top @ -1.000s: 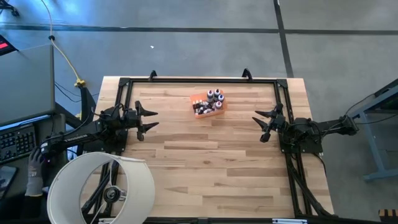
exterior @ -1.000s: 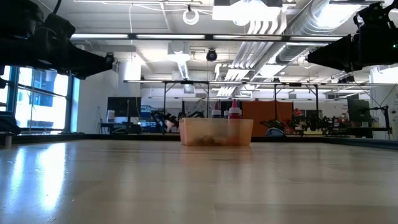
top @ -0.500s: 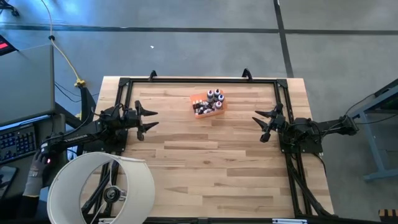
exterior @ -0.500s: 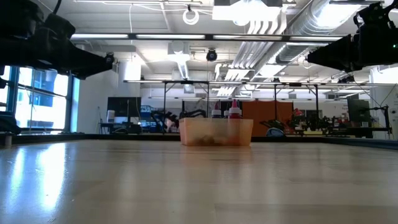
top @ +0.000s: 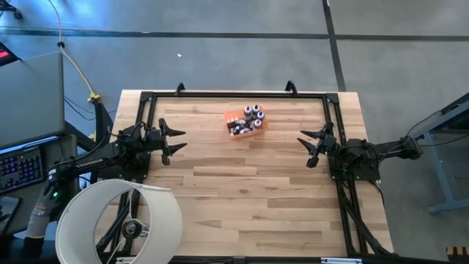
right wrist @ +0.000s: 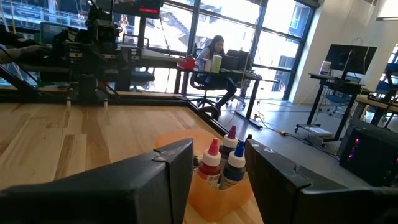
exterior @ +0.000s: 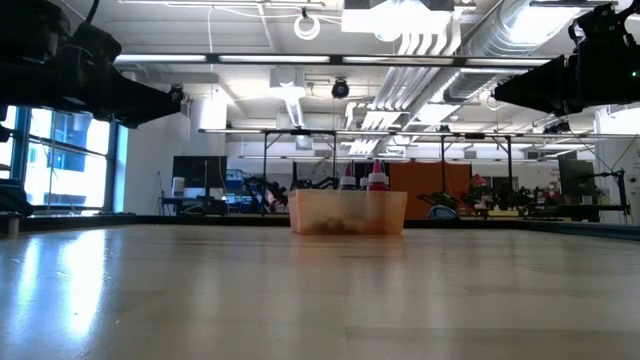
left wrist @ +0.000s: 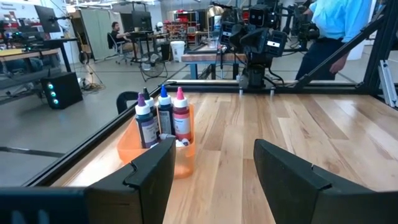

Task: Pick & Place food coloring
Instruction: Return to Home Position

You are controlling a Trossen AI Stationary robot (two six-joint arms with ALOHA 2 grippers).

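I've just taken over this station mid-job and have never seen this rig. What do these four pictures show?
This is a robot with two dark arms working at a wooden table. The high view looks straight down on it: the left hand is at the table's left side and the right hand at its right side. Both hands are open and hold nothing. The low view looks level across the tabletop into the room behind. The other two pictures come from a camera on each wrist, looking forward past that arm's own hand. On the table, toward its far side and between the arms, stands one orange bin. Small bottles of food colouring stand upright inside it.
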